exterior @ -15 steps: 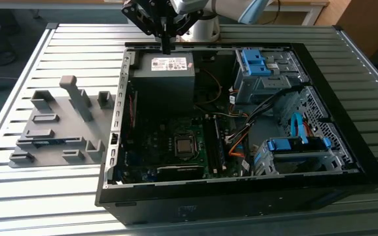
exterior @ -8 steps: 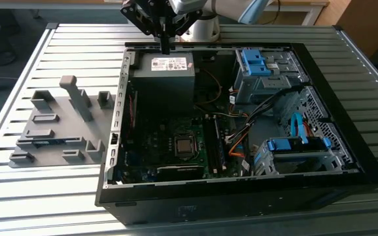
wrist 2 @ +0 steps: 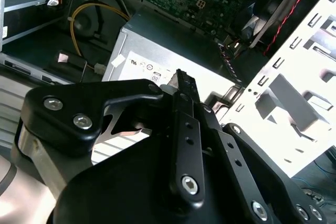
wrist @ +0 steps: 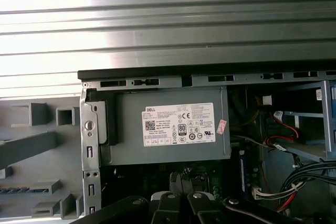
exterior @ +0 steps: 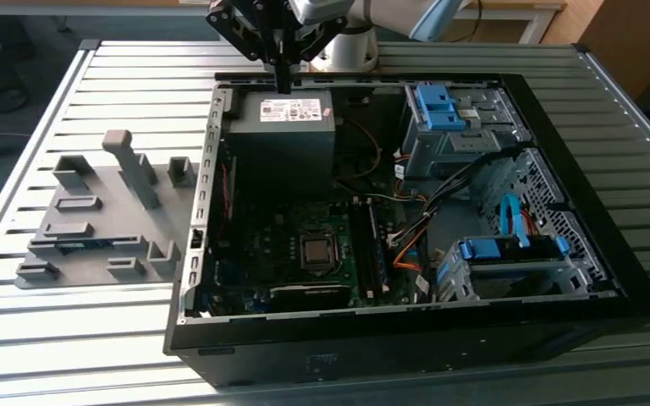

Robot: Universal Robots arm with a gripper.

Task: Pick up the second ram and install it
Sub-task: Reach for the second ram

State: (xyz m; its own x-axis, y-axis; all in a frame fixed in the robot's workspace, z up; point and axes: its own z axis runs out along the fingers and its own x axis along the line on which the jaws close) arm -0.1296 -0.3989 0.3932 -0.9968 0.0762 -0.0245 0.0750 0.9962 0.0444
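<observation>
The second ram [exterior: 80,245] is a thin blue stick lying in a slot of the grey holder tray [exterior: 133,216], at the exterior view's left beside the open computer case [exterior: 415,338]. The first wrist view shows the ram [wrist: 23,189] edge-on in the tray [wrist: 31,145]. My gripper [exterior: 284,83] hangs over the far rim of the case, above the grey power supply [exterior: 288,127], well away from the ram. Its fingers are shut together with nothing between them, as both wrist views show [wrist 2: 181,80] [wrist: 181,178].
Inside the case lie the green motherboard [exterior: 302,245], cable bundles [exterior: 438,203] and light-blue drive-bay brackets [exterior: 438,106] [exterior: 506,247]. The case and tray rest on a ribbed metal table [exterior: 99,93]. The tray carries several upright grey posts [exterior: 133,169].
</observation>
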